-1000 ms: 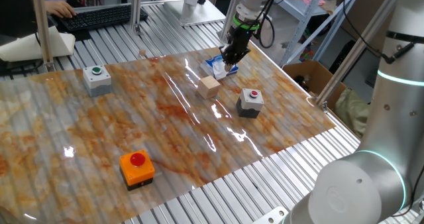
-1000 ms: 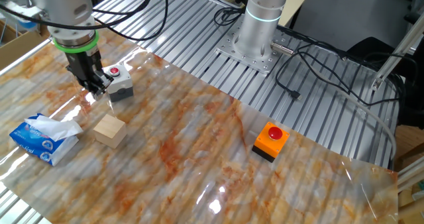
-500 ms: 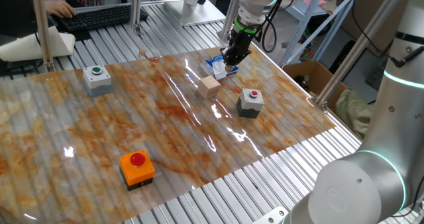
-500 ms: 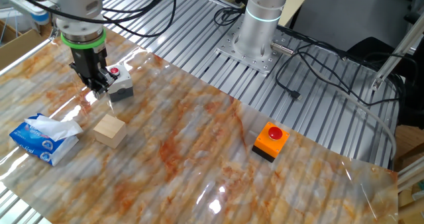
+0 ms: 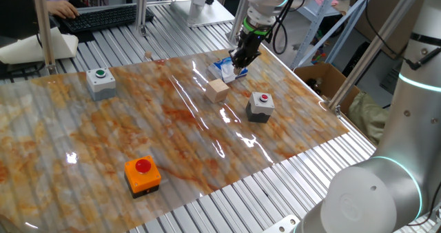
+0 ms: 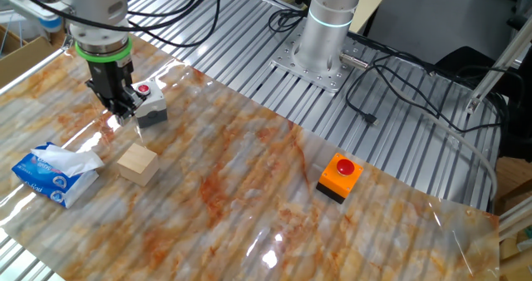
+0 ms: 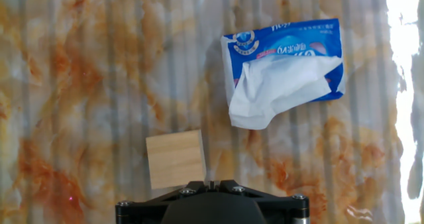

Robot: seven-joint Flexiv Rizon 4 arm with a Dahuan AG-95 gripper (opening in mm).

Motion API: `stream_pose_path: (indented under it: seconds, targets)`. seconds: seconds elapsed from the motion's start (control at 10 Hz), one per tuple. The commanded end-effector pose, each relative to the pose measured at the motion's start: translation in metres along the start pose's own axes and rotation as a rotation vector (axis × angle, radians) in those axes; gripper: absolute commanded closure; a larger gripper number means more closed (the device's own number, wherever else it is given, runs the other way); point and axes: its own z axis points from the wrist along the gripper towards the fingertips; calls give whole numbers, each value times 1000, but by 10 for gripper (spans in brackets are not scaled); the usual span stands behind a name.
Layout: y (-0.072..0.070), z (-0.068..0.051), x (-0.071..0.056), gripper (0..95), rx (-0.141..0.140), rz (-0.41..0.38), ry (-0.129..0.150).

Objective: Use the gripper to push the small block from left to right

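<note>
The small block (image 5: pixel 218 90) is a plain tan wooden cube lying on the marbled mat; it also shows in the other fixed view (image 6: pixel 138 164) and in the hand view (image 7: pixel 175 158). My gripper (image 5: pixel 239 66), black with a green ring, hangs above the mat, behind the block and over the tissue pack's edge. In the other fixed view the gripper (image 6: pixel 123 113) is behind the block and just left of the grey button box, clear of both. In the hand view the gripper (image 7: pixel 211 183) sits at the bottom edge with its fingers pressed together and nothing between them.
A blue tissue pack (image 5: pixel 226 69) (image 7: pixel 285 65) lies close beside the block. A grey box with a red button (image 5: pixel 260 106) (image 6: pixel 150 102) stands near it. A grey box with a green button (image 5: pixel 102 82) and an orange box (image 5: pixel 142 174) (image 6: pixel 340 176) stand farther off.
The gripper has tilted slightly to point straight down over the last second, then held still. The block has not moved.
</note>
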Motion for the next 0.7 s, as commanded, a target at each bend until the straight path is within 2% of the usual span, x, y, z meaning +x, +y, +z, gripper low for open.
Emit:
stream_pose_path:
  seconds: [0.1,0.4,0.7]
  targets:
    - [-6,3,-4,950,4,-14,2]
    - [-24,10,-15,950,-1,-57,2]
    - [-25,14,-28,950,-13,-56,5]
